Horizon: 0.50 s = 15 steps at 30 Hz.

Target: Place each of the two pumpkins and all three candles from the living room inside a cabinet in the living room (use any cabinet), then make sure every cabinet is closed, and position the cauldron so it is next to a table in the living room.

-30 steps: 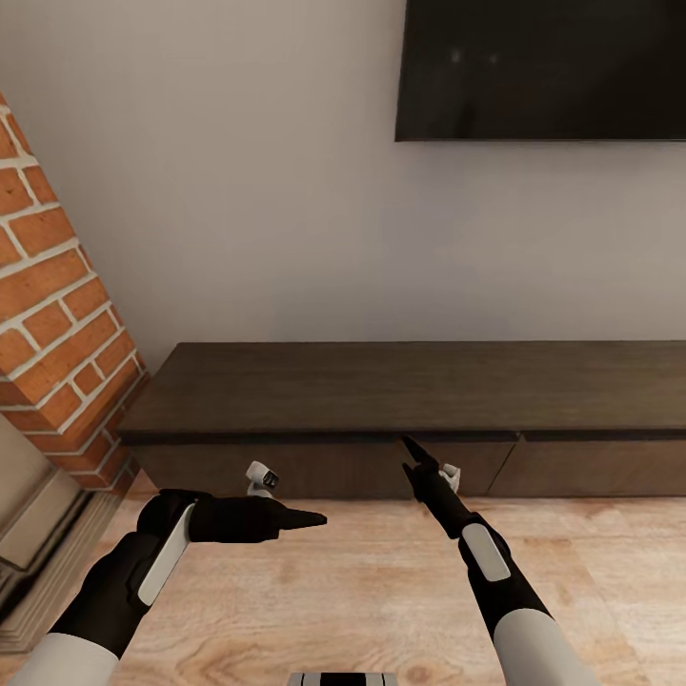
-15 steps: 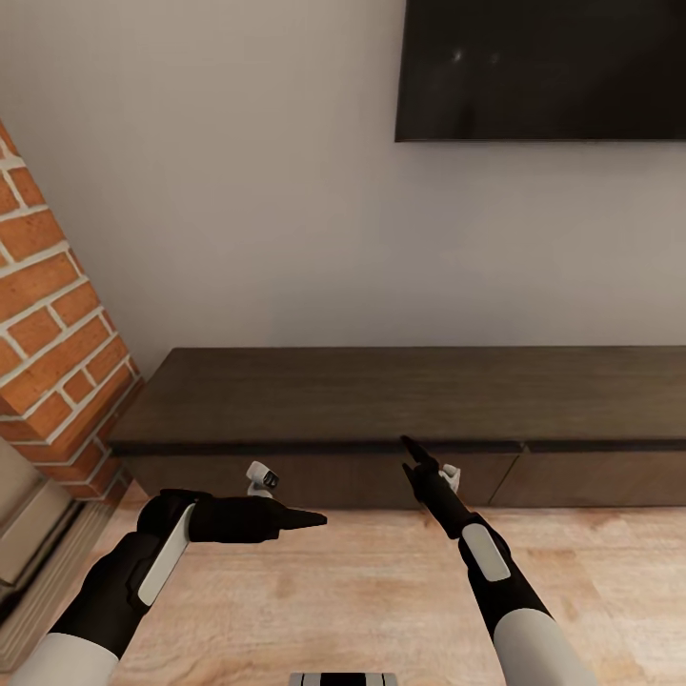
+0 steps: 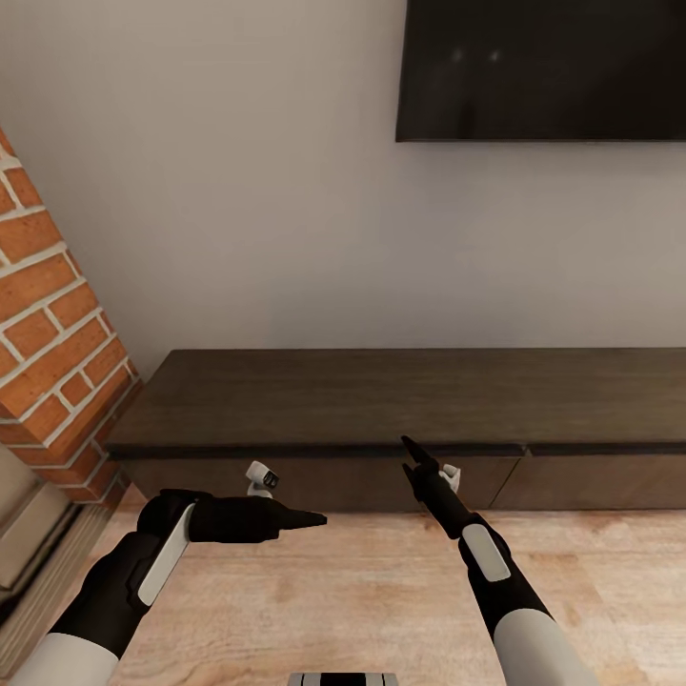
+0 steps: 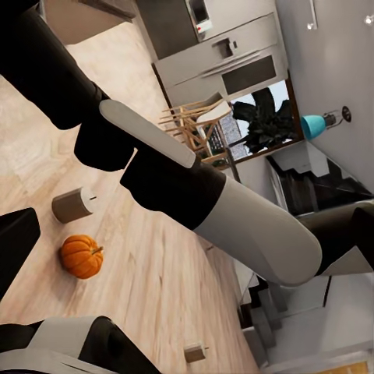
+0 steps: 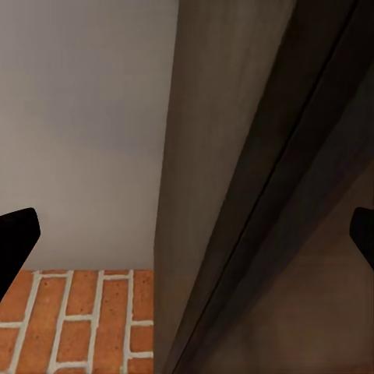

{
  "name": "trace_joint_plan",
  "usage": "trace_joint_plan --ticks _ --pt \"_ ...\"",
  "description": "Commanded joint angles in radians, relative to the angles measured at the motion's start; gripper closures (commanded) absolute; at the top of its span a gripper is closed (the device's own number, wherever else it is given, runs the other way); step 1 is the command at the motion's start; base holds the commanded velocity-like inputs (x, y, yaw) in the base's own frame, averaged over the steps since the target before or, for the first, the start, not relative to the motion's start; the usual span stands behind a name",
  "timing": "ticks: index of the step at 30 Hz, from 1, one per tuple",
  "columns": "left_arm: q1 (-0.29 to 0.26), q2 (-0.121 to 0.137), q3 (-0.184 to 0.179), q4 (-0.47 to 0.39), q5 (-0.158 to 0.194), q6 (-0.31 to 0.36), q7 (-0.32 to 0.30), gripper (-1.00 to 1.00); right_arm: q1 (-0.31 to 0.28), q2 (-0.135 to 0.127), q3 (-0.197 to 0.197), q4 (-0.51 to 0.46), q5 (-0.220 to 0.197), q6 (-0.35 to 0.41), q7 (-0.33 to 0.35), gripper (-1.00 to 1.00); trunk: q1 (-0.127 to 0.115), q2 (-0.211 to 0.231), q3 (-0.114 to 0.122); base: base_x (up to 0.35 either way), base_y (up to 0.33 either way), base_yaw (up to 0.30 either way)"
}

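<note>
The long dark brown cabinet (image 3: 381, 395) stands against the wall with its flat drawer fronts shut. My right gripper (image 3: 412, 455) is open and empty, pointing at the cabinet's front just under the top edge; the right wrist view looks along that edge (image 5: 234, 195). Lower and to the left, my left gripper (image 3: 314, 519) points sideways over the floor, open and empty. Past my right forearm in the left wrist view, an orange pumpkin (image 4: 82, 256) sits on the wood floor with a beige candle (image 4: 72, 204) beside it and another candle (image 4: 195, 353) farther off. The cauldron is out of view.
A brick fireplace column (image 3: 48, 324) rises at the left, close to the cabinet's end. A dark TV (image 3: 543, 67) hangs on the wall above. Wood floor (image 3: 362, 591) lies between me and the cabinet. Chairs (image 4: 191, 125) stand far off.
The whole head view has shifted a little: the brick column slid left and the cabinet sits slightly lower. Both arms hold the same pose.
</note>
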Motion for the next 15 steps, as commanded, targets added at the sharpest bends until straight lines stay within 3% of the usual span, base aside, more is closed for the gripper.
trace_joint_plan --ticks 1,15 --pt "-0.001 0.001 -0.002 0.000 0.003 0.009 -0.002 -1.00 -0.001 0.001 -0.005 0.000 -0.006 0.009 0.002 -1.00 0.000 -0.001 -0.005 0.001 0.000 0.000" --pt "-0.001 0.002 -0.002 -0.001 0.004 0.009 -0.004 -1.00 -0.001 0.000 -0.005 0.000 -0.006 0.009 0.002 -1.00 0.007 -0.004 -0.059 0.000 0.000 0.000"
